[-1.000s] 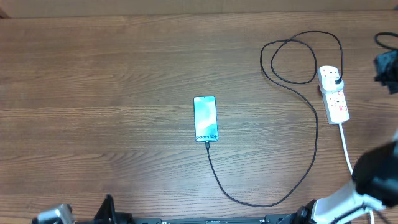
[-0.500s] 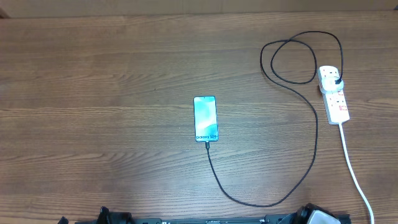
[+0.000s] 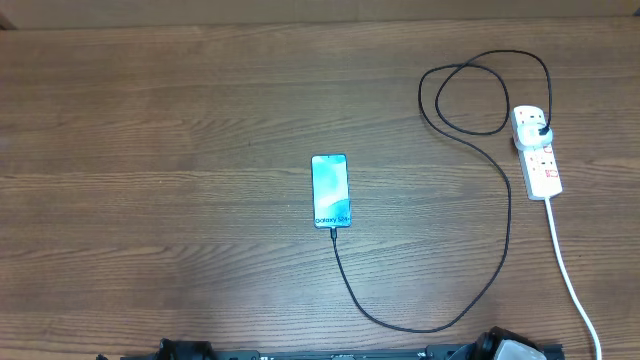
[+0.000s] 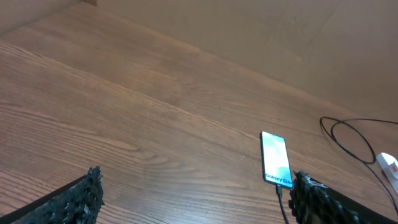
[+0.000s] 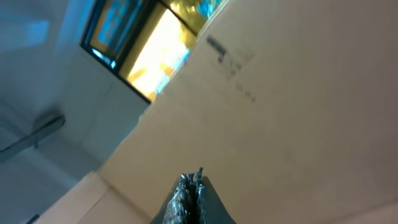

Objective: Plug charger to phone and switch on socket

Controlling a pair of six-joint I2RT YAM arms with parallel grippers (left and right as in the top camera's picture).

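The phone lies flat mid-table with its teal screen up; it also shows in the left wrist view. The charger cable runs from the phone's near end, loops right and up, and its plug head sits in the socket, a white power strip at the right. My left gripper is open and empty, high over the table near the front edge, the phone just beyond its right finger. My right gripper is shut and empty, pointing up at a cardboard wall.
The socket's thick white cord runs to the front right edge. A cardboard wall borders the table's far side. The arm bases sit at the front edge.
The right arm has withdrawn from the right side of the overhead view to the front edge. The left arm has also moved slightly toward the front edge. Phone, cable and socket have not moved.
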